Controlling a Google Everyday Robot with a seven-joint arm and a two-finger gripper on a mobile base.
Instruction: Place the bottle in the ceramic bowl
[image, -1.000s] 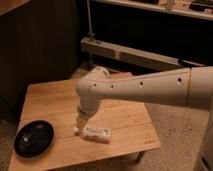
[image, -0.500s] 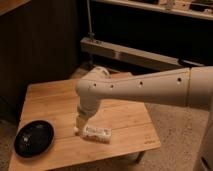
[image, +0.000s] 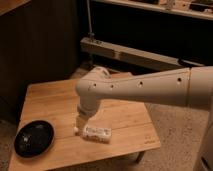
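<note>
Ceramic bowl (image: 34, 139) sits at the front-left corner of the surface (image: 127, 119), nothing in it, well apart from everything else. Moving right: your end effector (image: 79, 125) is raised well above the surface near the front edge, about mid-width, appearing in view by the left end of the bottle (image: 97, 133). You cannot tell from this view whether it is open or closed; the wrist housing hides that. The bottle lies on its side on the wood, long axis roughly along the front edge, just right of the end effector, not lifted. Further right the white arm (image: 145, 90) spans out past the right edge of the surface. Change check: nothing has moved in the last second, with arm pose, bottle spot and bowl all the same. Judgement: you are paused before the grasp stage and the task is barely started. The bottle has yet to be secured, raised and carried left across the front edge to the bowl. Risk: a grip at the bottle's end could let it pivot or roll.
</note>
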